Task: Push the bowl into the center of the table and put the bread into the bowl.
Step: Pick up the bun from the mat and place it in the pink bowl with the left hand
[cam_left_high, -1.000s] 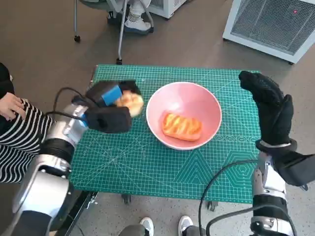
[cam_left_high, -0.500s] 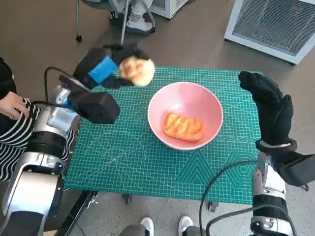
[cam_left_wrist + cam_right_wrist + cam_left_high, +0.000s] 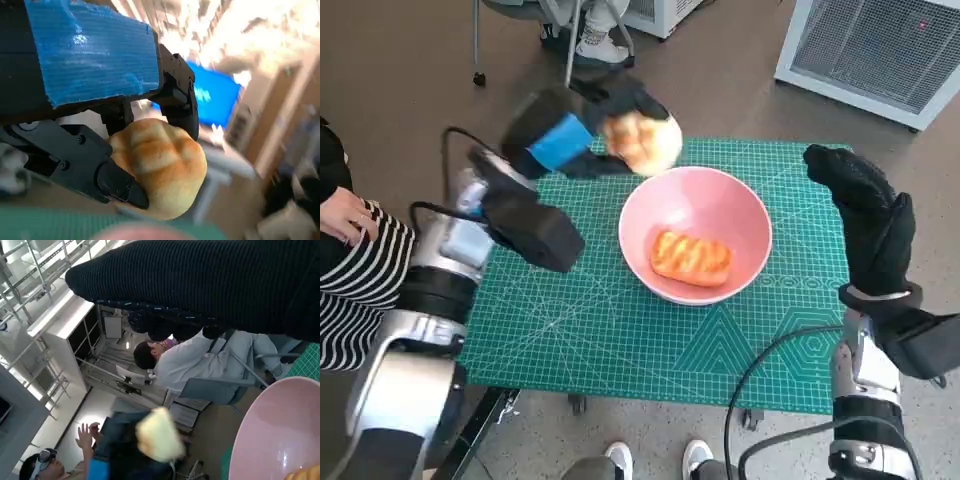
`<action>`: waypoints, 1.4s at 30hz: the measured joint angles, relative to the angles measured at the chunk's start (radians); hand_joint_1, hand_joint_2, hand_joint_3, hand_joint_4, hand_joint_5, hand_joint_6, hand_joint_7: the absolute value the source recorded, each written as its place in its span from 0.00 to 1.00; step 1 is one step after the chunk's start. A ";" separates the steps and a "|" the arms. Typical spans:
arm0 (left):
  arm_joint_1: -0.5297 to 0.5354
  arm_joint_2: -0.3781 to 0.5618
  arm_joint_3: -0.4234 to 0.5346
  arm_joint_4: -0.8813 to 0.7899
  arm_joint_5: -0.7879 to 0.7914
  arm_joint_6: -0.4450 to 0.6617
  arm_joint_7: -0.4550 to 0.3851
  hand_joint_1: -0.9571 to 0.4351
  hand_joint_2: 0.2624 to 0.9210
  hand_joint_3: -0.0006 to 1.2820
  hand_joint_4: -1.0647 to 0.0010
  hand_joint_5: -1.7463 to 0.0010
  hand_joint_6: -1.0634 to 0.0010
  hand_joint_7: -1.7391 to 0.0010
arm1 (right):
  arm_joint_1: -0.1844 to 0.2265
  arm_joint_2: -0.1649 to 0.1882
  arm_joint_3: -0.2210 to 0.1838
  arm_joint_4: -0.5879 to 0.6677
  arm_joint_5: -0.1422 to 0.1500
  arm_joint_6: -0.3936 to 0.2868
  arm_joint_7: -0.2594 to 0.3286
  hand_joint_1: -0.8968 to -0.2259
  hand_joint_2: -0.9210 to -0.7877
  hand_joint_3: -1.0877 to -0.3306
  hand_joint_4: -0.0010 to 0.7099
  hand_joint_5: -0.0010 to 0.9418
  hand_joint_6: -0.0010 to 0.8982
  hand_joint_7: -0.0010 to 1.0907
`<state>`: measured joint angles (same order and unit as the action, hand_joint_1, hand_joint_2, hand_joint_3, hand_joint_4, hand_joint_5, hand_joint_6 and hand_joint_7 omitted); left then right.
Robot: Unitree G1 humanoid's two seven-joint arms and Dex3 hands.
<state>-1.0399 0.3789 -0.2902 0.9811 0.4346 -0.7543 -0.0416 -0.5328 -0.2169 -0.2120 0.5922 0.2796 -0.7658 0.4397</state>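
A pink bowl [image 3: 695, 212] stands near the middle of the green cutting mat [image 3: 610, 330], with one golden bread piece [image 3: 691, 257] lying inside. My left hand [image 3: 575, 132] grips a round pale bread roll [image 3: 642, 142] in the air, just over the bowl's far left rim. The left wrist view shows the roll [image 3: 160, 165] held between the black fingers [image 3: 117, 182]. My right hand [image 3: 865, 225] hovers raised at the bowl's right, fingers apart, holding nothing. In the right wrist view the glove [image 3: 210, 285], the bowl rim [image 3: 275, 435] and the lifted roll [image 3: 156, 441] appear.
A person in a striped sleeve [image 3: 360, 280] sits at the table's left. A chair and feet [image 3: 580, 40] lie beyond the far edge, a white grilled unit [image 3: 880, 50] at back right. Seated people [image 3: 200, 365] show in the right wrist view.
My left hand has lifted the roll off the mat at the bowl's left and carried it up and right, toward the bowl's far rim. The right hand has stayed put.
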 measured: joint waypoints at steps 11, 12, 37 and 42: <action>-0.012 -0.075 -0.044 0.102 0.013 0.028 -0.060 0.54 0.88 0.02 0.52 0.91 0.54 0.82 | 0.015 -0.002 -0.003 -0.020 -0.004 -0.003 -0.001 0.25 0.00 0.41 0.21 0.00 0.03 0.44; -0.014 -0.081 -0.049 0.108 0.022 0.033 -0.060 0.53 0.87 0.02 0.54 0.93 0.54 0.84 | 0.016 -0.002 -0.003 -0.023 -0.005 -0.003 -0.001 0.25 0.00 0.41 0.21 0.00 0.03 0.44; -0.007 -0.105 -0.002 0.139 -0.044 0.083 -0.142 0.39 0.85 0.00 0.96 1.00 0.85 1.00 | 0.032 -0.003 -0.004 -0.036 -0.009 -0.003 -0.018 0.26 0.00 0.40 0.20 0.00 0.02 0.45; 0.015 -0.102 0.067 0.116 -0.150 0.078 -0.247 0.38 0.85 0.00 0.99 1.00 0.86 1.00 | 0.031 -0.004 -0.004 -0.034 -0.010 -0.003 -0.019 0.27 0.00 0.40 0.21 0.00 0.02 0.45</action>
<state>-1.0250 0.2773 -0.2237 1.0968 0.2848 -0.6765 -0.2885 -0.5017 -0.2209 -0.2162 0.5582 0.2701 -0.7688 0.4205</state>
